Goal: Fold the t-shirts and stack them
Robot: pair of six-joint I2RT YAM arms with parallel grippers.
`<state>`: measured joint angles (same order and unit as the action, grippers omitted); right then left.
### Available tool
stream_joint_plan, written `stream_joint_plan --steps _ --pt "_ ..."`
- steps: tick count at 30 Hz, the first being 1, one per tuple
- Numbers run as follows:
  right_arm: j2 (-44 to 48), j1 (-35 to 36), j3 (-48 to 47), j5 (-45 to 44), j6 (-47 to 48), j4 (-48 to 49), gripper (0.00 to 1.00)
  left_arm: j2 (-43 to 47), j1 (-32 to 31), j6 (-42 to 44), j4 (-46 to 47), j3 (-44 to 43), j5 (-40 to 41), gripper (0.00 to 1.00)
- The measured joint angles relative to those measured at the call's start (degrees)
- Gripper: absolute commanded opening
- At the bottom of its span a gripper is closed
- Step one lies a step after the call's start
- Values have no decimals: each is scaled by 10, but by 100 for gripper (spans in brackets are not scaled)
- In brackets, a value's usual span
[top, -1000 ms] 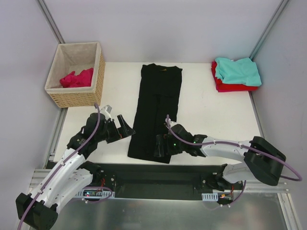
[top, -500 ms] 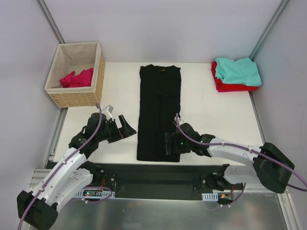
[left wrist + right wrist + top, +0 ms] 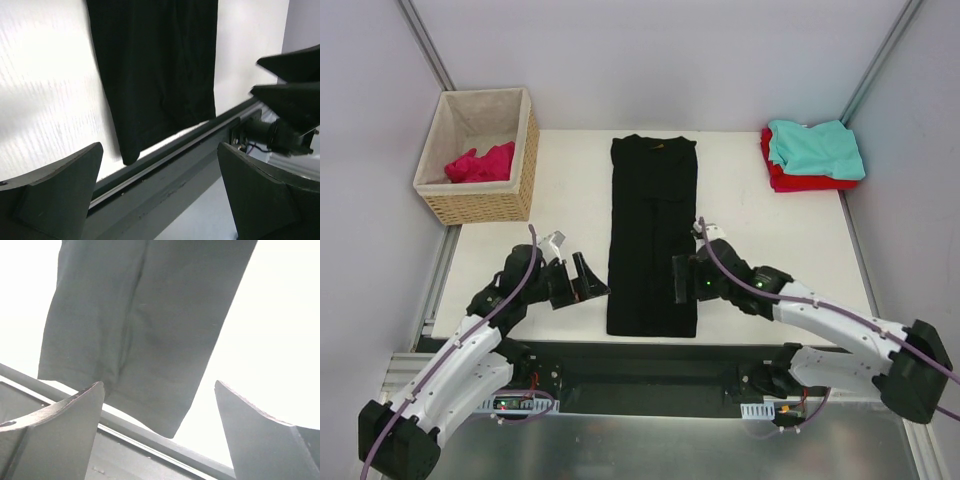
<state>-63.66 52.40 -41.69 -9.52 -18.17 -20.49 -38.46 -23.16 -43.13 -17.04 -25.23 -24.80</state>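
Observation:
A black t-shirt (image 3: 653, 235), folded into a long narrow strip, lies flat down the middle of the white table (image 3: 775, 225). My left gripper (image 3: 591, 282) hovers open just left of its near end, nothing between the fingers. My right gripper (image 3: 681, 278) stands open at the strip's right edge, also holding nothing. The left wrist view shows the shirt's near end (image 3: 155, 65) beyond my open left gripper (image 3: 160, 200). In the right wrist view the same hem (image 3: 145, 315) lies ahead of my open right gripper (image 3: 160, 435). A teal t-shirt (image 3: 817, 147) rests folded on a red one (image 3: 798, 181) at the back right.
A wicker basket (image 3: 485, 205) with beige lining stands at the back left, and a crumpled pink t-shirt (image 3: 480, 163) lies in it. A dark metal rail (image 3: 650, 355) runs along the table's near edge, just below the black shirt's hem. Grey walls close in both sides.
The black shirt's near end has swung right, so the strip now lies straight. My right gripper moved right and a little back to its edge. My left gripper crept nearer.

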Motion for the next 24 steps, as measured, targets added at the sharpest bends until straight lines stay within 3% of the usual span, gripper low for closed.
stream_joint_plan --steps 7,15,24 --pt "124 -1 75 -33 -24 -33 96 50 0 -31 3 87 -65 99" --pt "156 8 151 -37 -76 -68 97 123 0 -76 3 168 -103 97" --pt "137 36 182 -37 -128 -39 99 106 -1 -102 58 199 -115 89"
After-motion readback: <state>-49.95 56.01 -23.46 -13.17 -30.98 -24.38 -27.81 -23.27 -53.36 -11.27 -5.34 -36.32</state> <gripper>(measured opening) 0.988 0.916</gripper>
